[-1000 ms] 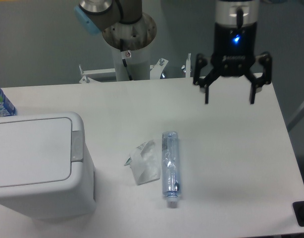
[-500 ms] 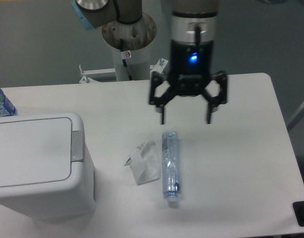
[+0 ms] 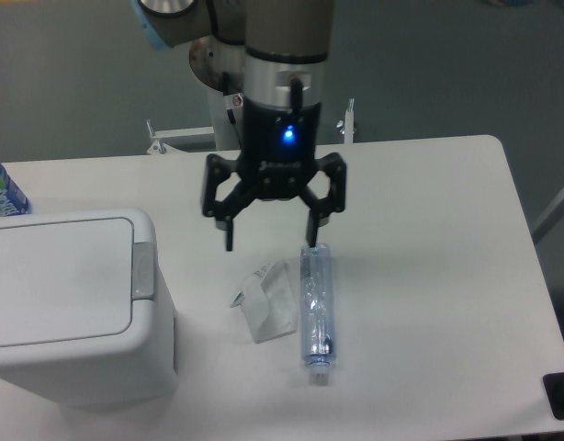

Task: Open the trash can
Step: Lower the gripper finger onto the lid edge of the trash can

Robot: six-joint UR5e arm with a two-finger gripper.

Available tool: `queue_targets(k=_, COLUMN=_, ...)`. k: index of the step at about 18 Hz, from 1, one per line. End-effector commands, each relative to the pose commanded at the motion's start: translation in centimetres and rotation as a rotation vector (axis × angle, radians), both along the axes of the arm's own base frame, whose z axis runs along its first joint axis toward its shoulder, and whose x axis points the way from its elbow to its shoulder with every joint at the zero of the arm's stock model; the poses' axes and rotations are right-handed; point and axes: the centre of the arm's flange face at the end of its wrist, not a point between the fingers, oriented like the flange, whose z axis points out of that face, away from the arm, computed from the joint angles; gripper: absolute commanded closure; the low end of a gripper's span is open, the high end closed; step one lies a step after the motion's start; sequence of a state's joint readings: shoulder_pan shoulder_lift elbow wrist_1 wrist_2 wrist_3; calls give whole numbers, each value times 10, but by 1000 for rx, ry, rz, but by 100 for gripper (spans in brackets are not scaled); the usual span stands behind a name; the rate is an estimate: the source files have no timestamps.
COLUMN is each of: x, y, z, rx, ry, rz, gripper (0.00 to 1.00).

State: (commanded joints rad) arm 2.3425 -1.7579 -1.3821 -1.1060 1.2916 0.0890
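Change: over the last second the gripper [image 3: 270,244] has swept from the far right of the bench [image 3: 429,276] leftward, and now hangs above the bench's middle.
Gripper: fingers spread apart, nothing between them, pointing down; blue light on its body lit.
Under the gripper: its right-hand fingertip in the picture overlaps the top end of the bottle [image 3: 316,308]; how high above it the fingertip is, and whether it touches, cannot be told. The wrapper [image 3: 268,301] lies below the other fingertip, beside the bottle.
Bin [image 3: 71,308]: at the left front of the bench, lid flat and closed, grey tab [image 3: 143,270] on its right rim, untouched.
Gap: gripper and tab are apart, with the wrapper's side of the bench between them.
Meaning: the sideways travel reads as an approach to the bin; the opening itself is not begun.
Next move, as a guess: further left and down onto the tab, clearing the bottle and wrapper.
Also seen: a blue-labelled item [image 3: 2,193] at the left edge behind the bin.
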Motion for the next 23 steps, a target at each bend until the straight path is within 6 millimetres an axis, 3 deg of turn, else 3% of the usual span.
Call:
queue_targets(k=7, x=22, y=19, z=-16, rx=-20, ry=-30, rz=-29, gripper=0)
queue_targets(k=23, x=45, y=27, z=-41, rx=-56, ry=-64, rz=-63, gripper=0)
